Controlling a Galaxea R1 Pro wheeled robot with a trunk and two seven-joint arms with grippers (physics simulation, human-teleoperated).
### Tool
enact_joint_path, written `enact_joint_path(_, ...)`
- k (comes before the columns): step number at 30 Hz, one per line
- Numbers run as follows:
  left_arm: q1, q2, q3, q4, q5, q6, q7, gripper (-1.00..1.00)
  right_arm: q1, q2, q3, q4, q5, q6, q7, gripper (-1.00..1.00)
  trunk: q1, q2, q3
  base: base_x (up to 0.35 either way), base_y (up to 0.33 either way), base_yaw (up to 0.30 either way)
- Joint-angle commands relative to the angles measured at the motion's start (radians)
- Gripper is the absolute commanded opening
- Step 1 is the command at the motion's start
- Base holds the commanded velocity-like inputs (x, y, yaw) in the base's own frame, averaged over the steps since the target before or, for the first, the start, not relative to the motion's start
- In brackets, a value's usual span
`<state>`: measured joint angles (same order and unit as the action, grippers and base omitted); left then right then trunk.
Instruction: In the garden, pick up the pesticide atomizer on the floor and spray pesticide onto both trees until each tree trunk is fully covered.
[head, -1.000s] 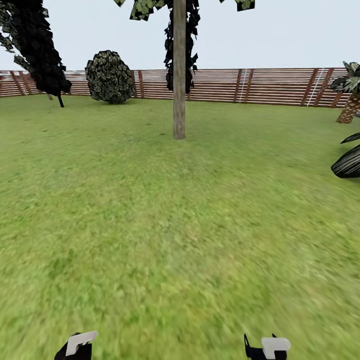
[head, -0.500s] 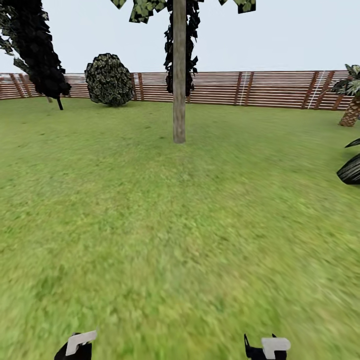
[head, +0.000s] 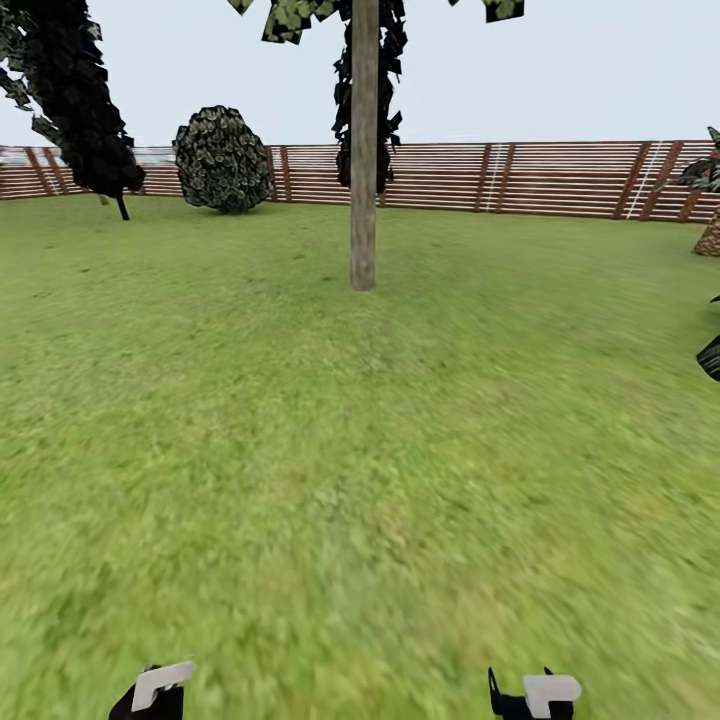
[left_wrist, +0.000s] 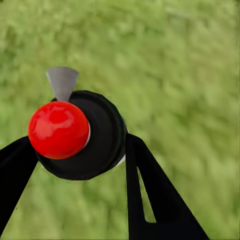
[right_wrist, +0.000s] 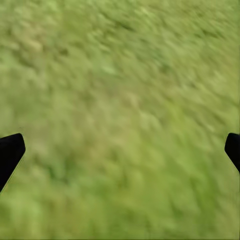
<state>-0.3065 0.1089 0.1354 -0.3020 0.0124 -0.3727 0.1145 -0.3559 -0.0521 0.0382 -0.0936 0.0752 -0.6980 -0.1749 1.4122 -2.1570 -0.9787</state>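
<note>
The left claw (left_wrist: 80, 165) is pinching the pesticide atomizer (left_wrist: 82, 132), a black round body with a red cap and a grey nozzle, its two black fingers (left_wrist: 150, 195) pressed against either side over the lawn (left_wrist: 180, 65). The right claw (right_wrist: 120, 150) is spread wide, its fingertips at opposite edges of the right wrist view with only grass between them. In the head view a tree trunk (head: 364, 150), pale and straight, stands well ahead on the grass before the brown slat fence (head: 540, 178), with a round dark bush (head: 222, 158) and a black-foliaged tree (head: 75, 100) to its left.
</note>
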Motion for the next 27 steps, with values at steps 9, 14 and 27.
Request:
enact_joint_path(9, 0.000, 0.000, 0.000, 0.000, 0.000, 0.000, 0.000, -1.00, 0.000, 0.000, 0.000, 0.000, 0.001, 0.000, 0.000, 1.00, 0.000, 0.000, 0.000, 0.339, 0.000, 0.001)
enact_joint_path(14, 0.000, 0.000, 0.000, 0.000, 0.000, 0.000, 0.000, -1.00, 0.000, -0.001, 0.000, 0.000, 0.002, 0.000, 0.000, 1.00, 0.000, 0.000, 0.000, 0.339, 0.000, 0.000)
enact_joint_path(27, 0.000, 0.000, 0.000, 0.001, 0.000, 0.000, 0.000, -1.00, 0.000, 0.000, 0.000, 0.001, 0.002, 0.000, 0.000, 1.00, 0.000, 0.000, 0.000, 0.339, 0.000, 0.000)
